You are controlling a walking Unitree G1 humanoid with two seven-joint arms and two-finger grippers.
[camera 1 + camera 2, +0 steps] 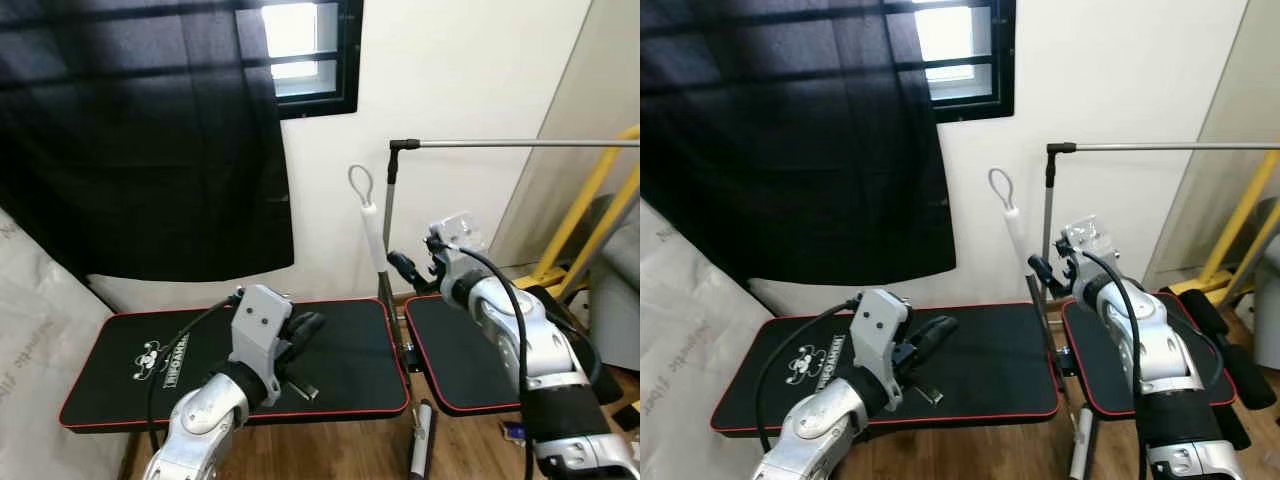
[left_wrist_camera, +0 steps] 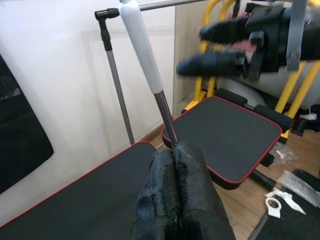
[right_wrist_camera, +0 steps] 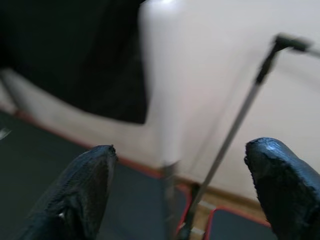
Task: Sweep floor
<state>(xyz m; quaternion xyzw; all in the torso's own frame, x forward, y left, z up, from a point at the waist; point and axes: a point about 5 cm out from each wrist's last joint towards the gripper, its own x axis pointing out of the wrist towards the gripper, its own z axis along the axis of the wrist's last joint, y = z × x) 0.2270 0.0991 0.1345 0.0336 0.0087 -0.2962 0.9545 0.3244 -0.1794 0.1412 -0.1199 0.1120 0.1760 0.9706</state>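
A white wall [image 1: 450, 80] runs behind everything. High in it sits a small window [image 1: 300, 45] with a black frame, bright with daylight. A black curtain [image 1: 130, 130] hangs over the wall on the left, reaching down past the window's lower edge. Below it stand two black pads with red edging: a long bench [image 1: 340, 350] with a white logo [image 1: 165, 362], and a smaller pad [image 1: 450, 355] just beside it on the right. A thin grey rack [image 1: 480, 144] rises between them, its bar running to the right. A yellow frame [image 1: 590, 200] leans at the far right. The floor [image 1: 340, 450] is brown wood. A pale sheet [image 1: 40, 340] fills the lower left.
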